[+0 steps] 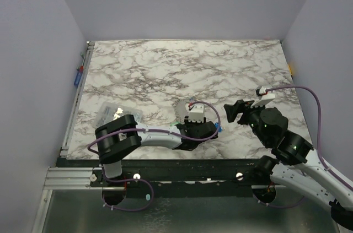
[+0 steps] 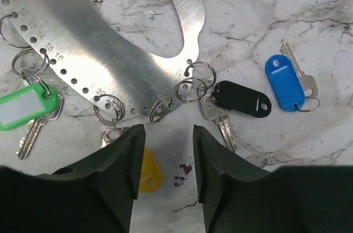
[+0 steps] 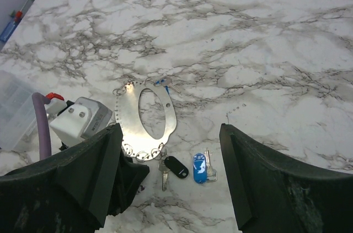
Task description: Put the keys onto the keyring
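The keyring is a flat silvery metal plate [image 2: 83,40] with an oval cut-out and a row of small holes bearing split rings; it also shows in the right wrist view [image 3: 127,128] and the top view [image 1: 181,109]. A green-tagged key [image 2: 22,109], a yellow-tagged key [image 2: 149,169] and a black-tagged key [image 2: 242,98] hang from its rings. A blue-tagged key [image 2: 284,81] lies loose on the marble to the right, also in the right wrist view [image 3: 199,168]. My left gripper [image 2: 165,134] is open and empty, just above the plate's near edge. My right gripper [image 3: 171,134] is wide open and empty, higher up to the right.
A clear plastic box [image 1: 113,113] lies at the front left of the marble table [image 1: 182,68]. Another small blue key [image 3: 162,82] sits at the plate's far end. The left wrist's white camera block [image 3: 77,120] stands beside the plate.
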`<state>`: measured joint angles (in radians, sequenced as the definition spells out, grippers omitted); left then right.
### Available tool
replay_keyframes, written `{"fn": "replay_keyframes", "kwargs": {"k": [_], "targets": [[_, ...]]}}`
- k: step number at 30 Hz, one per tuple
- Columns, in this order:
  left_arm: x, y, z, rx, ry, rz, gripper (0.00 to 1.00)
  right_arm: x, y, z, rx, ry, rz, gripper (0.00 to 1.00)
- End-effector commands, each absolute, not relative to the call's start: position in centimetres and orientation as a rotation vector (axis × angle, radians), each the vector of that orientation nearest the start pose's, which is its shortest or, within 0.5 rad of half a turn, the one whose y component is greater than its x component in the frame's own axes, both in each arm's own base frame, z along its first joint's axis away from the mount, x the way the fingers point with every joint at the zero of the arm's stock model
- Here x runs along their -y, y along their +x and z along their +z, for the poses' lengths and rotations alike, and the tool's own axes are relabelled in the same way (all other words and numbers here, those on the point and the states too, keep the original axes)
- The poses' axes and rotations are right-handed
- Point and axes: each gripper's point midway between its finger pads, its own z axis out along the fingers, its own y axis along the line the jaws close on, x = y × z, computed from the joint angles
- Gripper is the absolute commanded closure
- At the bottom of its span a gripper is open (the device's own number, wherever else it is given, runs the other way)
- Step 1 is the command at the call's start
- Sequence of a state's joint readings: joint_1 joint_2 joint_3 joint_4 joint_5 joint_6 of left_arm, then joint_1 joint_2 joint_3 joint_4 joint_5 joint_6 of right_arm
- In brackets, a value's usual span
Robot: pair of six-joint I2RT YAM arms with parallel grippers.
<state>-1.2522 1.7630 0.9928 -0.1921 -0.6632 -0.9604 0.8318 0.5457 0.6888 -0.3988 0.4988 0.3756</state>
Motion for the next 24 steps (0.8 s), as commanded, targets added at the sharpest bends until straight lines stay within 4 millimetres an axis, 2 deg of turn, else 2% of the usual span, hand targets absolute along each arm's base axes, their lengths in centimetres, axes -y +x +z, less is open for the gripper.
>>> {"fn": "replay_keyframes", "kwargs": {"k": [1,6,11,19,24], "targets": [[34.8,20.9,4.1,-2.252,0.086,-0.225,0.52,-13.7,21.5,25.0,-1.817,-0.075,0.421,0.2],[35.2,20.6,3.5,-2.261,0.147,-0.226,0.5,-13.8,21.5,24.8,-1.822,-0.077,0.424,0.2],[35.3,20.9,2.9,-2.251,0.175,-0.21,0.56,-14.0,21.6,24.8,-1.828,-0.081,0.426,0.2],[35.3,21.2,2.1,-2.241,0.203,-0.186,0.57,-13.9,21.5,24.7,-1.833,-0.081,0.421,0.2],[35.4,21.3,2.0,-2.227,0.211,-0.189,0.63,-14.0,21.5,24.6,-1.839,-0.085,0.422,0.2]]}}
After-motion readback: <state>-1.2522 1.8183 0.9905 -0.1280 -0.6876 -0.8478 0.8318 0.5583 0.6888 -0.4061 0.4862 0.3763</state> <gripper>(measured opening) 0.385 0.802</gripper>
